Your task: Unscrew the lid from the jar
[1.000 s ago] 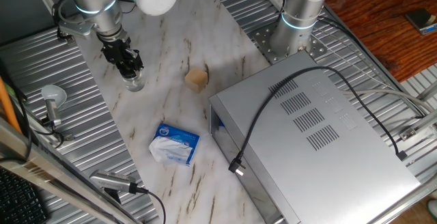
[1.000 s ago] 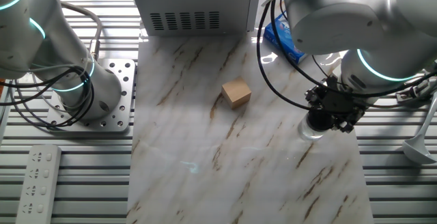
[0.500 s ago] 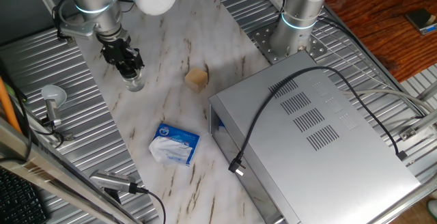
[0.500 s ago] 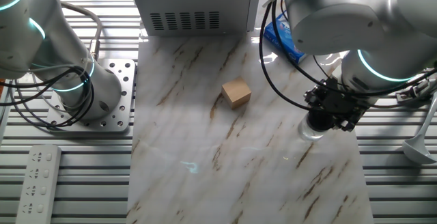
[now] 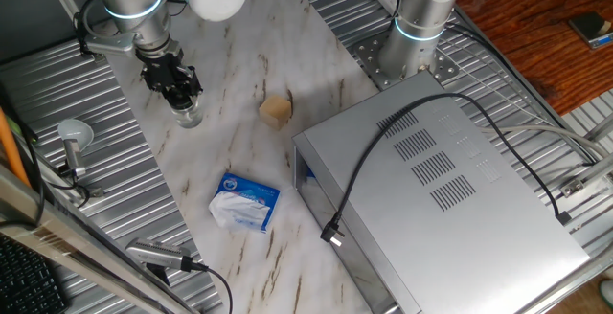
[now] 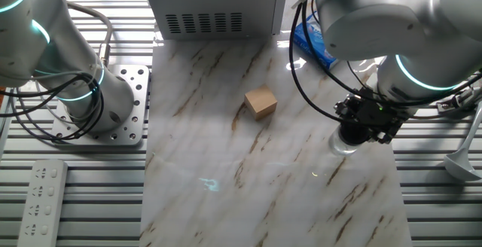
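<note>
The small clear glass jar [image 5: 189,116] stands upright on the marble tabletop near its left edge; it also shows in the other fixed view [image 6: 340,144] at the right. My black gripper [image 5: 176,94] comes straight down on its top and is shut on the black lid, which the fingers almost wholly hide. In the other fixed view my gripper [image 6: 360,129] covers the jar's top, with only the glass base showing below it.
A tan cube [image 5: 276,111] lies mid-table, also in the other fixed view [image 6: 260,102]. A blue-and-white packet [image 5: 245,201] lies nearer the front. A large silver box [image 5: 441,190] with a black cable fills the right. A second arm's base [image 6: 98,104] stands on a plate.
My gripper has turned slightly on the lid. The jar stays in place.
</note>
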`<state>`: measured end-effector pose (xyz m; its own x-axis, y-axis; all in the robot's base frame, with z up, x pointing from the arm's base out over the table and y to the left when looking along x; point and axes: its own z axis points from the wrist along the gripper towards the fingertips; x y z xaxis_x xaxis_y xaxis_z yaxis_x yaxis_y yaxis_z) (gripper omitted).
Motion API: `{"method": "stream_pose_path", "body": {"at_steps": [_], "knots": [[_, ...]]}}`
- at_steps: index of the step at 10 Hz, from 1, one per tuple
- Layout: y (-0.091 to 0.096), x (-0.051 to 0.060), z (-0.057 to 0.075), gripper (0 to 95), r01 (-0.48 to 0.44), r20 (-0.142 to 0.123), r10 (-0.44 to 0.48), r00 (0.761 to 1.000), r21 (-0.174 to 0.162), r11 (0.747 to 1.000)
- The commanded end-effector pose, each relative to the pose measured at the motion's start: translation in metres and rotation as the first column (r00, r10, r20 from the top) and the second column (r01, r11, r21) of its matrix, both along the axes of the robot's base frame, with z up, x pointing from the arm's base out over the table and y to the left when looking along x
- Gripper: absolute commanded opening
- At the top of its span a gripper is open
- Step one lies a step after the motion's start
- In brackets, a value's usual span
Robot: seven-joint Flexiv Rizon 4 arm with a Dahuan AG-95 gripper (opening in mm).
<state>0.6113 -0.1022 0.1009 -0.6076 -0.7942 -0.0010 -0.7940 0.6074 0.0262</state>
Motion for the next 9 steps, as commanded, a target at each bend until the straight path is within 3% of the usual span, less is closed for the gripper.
{"method": "stream_pose_path", "body": {"at_steps": [1, 4, 9], "knots": [[0.0004, 0.0005, -0.0009, 57.0, 0.014, 0.001, -0.014, 1.0, -0.002, 1.0], [0.0004, 0.0003, -0.0004, 57.0, 0.04, 0.002, -0.04, 0.999, -0.01, 0.999], [0.0004, 0.0003, -0.0004, 57.0, -0.004, 0.001, 0.004, 1.0, -0.018, 1.0]]}}
